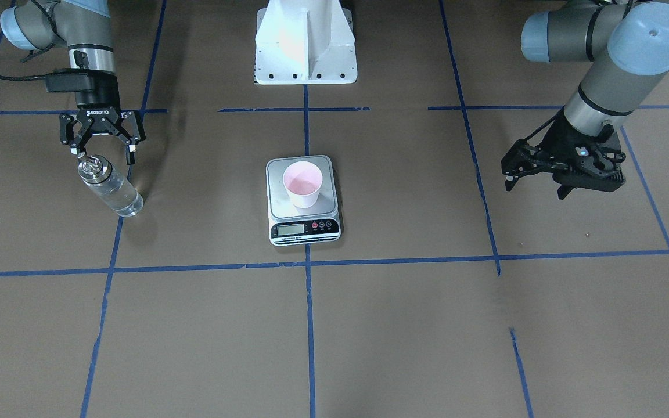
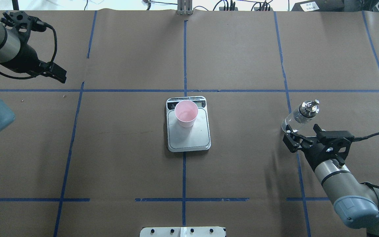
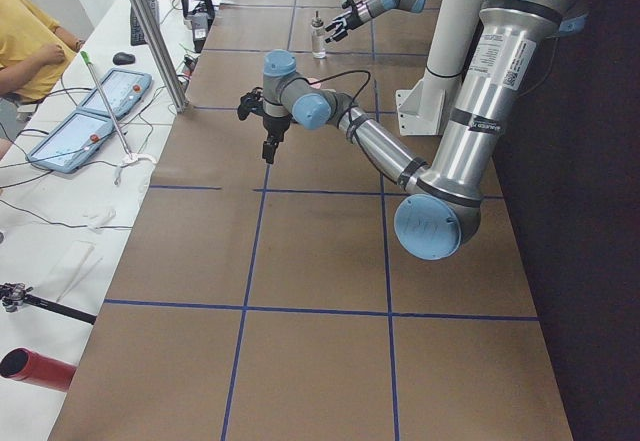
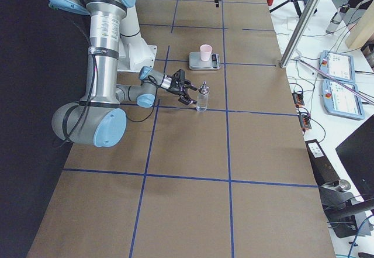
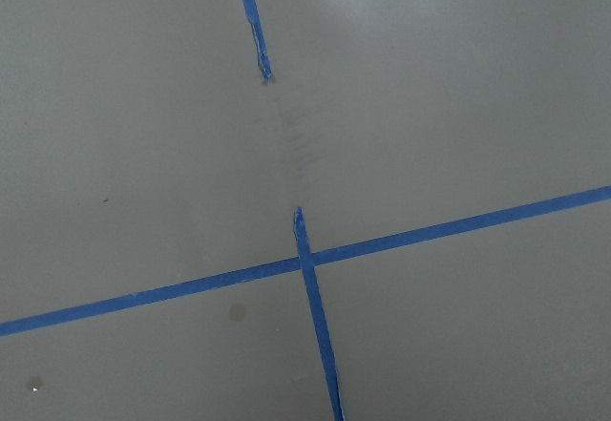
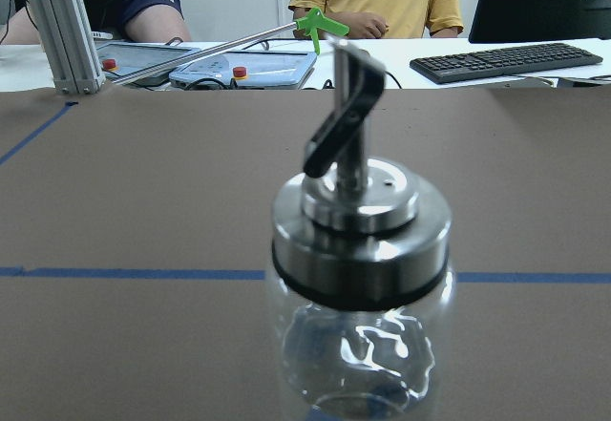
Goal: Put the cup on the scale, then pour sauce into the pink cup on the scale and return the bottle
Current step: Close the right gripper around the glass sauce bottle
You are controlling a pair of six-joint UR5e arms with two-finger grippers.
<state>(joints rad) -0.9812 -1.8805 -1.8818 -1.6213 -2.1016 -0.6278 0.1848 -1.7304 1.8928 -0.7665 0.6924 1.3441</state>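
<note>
Front-facing view first: dead centre, the pink cup stands upright on the scale, on the platform just behind the display strip. Upper left, the right gripper hangs with its fingers spread wide, gripping nothing, and the bottle stands free on the table with its silver cap right below the fingertips. Over at the right edge, the left gripper hovers well apart from the scale, fingers parted and empty. Overhead now: cup and scale in the middle, bottle at right centre just beyond the right gripper's open fingers, left gripper at upper left. In the left side view the bottle is tiny near the top centre. In the right side view the bottle stands upright just past the right gripper, at centre. The left wrist camera sees only bare table and a cross of blue tape. The right wrist camera is filled by the bottle's cap and spout, no finger touching.
</note>
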